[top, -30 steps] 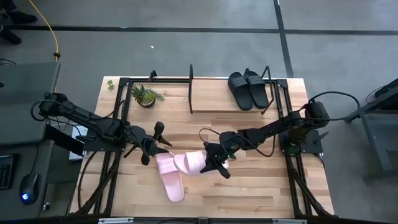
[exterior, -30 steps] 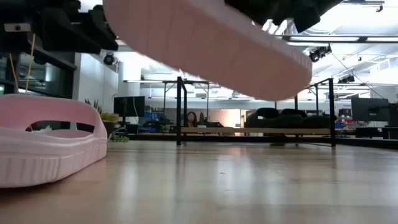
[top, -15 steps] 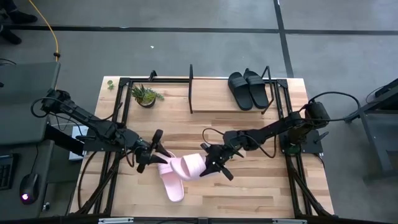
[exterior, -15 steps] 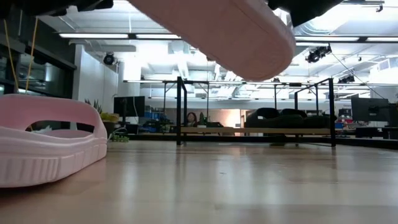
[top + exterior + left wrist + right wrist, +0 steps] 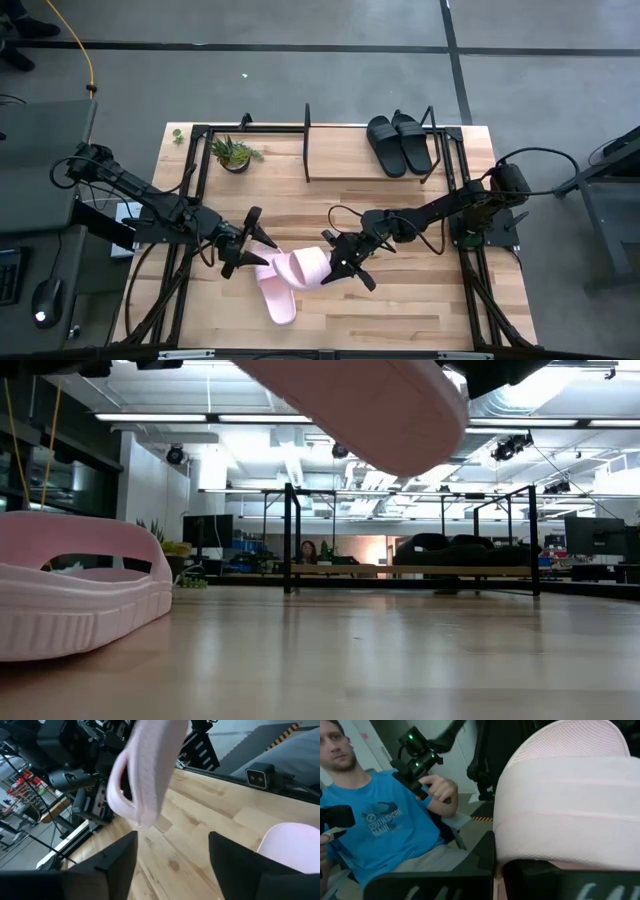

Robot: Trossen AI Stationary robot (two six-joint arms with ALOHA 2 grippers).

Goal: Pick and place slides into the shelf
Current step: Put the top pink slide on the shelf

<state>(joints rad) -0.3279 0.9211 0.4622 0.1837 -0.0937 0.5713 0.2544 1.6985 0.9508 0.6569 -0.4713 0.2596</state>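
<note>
We hold one pale pink slide lifted clear of the surface with our right gripper, jaws pinching its right-hand end; in the low view its smooth sole hangs overhead. Its long axis runs roughly across the surface, left to right. Our left gripper sits just at its free end, jaws spread, the slide lying ahead of them. The second pink slide rests on the surface just below, pointing toward the near edge. The shelf, thin black rods over a light board, lies well apart at the far side, with two matte black slides already side by side on its right part. The pink foam looks soft and matte, with a wide strap.
</note>
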